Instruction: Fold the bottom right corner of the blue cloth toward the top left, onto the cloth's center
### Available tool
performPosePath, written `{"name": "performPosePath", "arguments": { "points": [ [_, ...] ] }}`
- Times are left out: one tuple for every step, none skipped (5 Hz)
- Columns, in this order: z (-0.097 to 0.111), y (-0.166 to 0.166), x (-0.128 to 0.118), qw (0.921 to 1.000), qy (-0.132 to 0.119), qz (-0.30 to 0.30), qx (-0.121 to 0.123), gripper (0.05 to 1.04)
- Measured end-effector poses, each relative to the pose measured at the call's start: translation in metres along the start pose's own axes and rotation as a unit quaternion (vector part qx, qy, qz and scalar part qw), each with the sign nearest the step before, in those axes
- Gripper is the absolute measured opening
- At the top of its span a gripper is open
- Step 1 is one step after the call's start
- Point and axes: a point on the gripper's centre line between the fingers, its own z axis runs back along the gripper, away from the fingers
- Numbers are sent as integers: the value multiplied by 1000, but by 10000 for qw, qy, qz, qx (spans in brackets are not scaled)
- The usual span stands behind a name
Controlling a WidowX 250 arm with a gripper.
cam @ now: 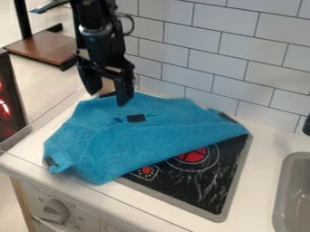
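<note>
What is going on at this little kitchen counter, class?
A black robot arm has its end effector, fingers apart, at the back edge of a blue cloth. The cloth lies rumpled over much of a black cooktop, with part of a red burner ring showing. Whether a fingertip touches the cloth is hard to tell.

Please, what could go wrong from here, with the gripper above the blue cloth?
The gripper hangs open at the far left part of the blue cloth; closing there might catch only a thin fold, which could slip out.

The cloth's near left corner lies close to the front edge of the counter, so a pull that way could drag it over.
</note>
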Motion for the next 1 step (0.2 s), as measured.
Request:
{"name": "performPosePath", "arguments": {
  "points": [
    [2,-3,-6,9999,48,155,27,999]
  ]
}}
